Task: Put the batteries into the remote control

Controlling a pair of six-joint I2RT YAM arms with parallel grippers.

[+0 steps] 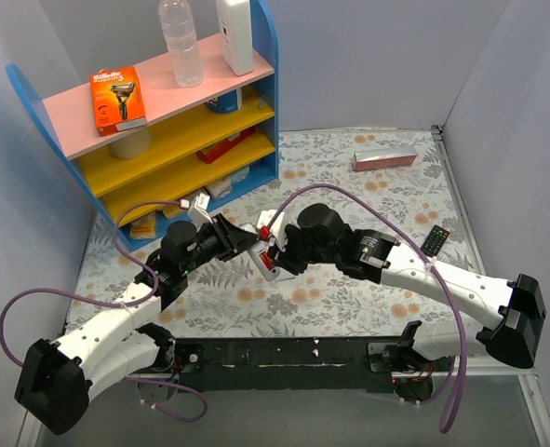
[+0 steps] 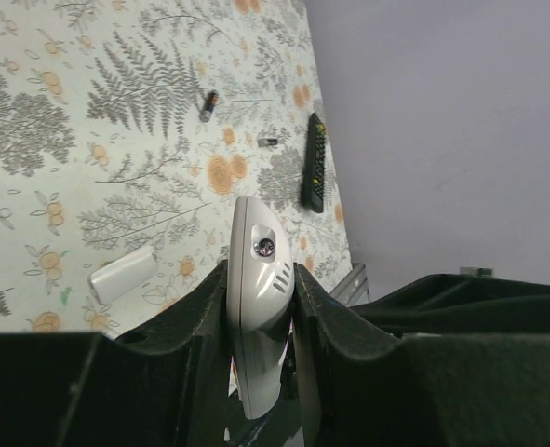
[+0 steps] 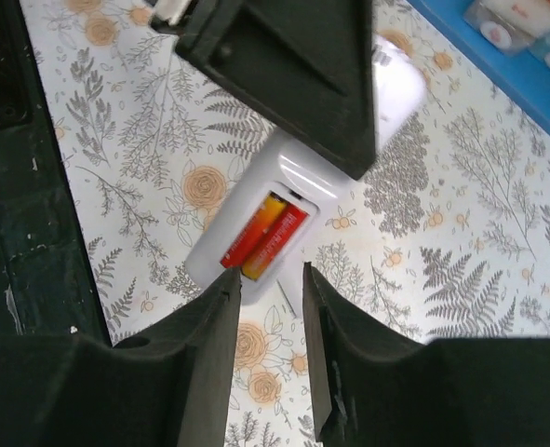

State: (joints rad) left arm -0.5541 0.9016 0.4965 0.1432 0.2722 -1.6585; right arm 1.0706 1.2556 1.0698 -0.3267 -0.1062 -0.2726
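Observation:
My left gripper [image 1: 242, 239] is shut on a white remote control [image 2: 256, 279] and holds it by its sides; the jaws press both edges in the left wrist view. In the right wrist view the remote [image 3: 293, 186] shows its open compartment with two red-and-orange batteries [image 3: 265, 235] lying side by side in it. My right gripper [image 3: 265, 284] is open and empty, its fingertips [image 3: 214, 317] right at the compartment's near end. A loose dark battery [image 2: 208, 104] lies on the cloth farther off. The white battery cover [image 2: 123, 273] lies on the cloth beside the left gripper.
A black remote [image 1: 435, 240] lies at the right, also in the left wrist view [image 2: 314, 175], with a tiny dark piece [image 2: 267, 142] near it. A pink box [image 1: 383, 159] lies at the back. A blue shelf unit [image 1: 172, 121] with bottles and boxes stands at the back left.

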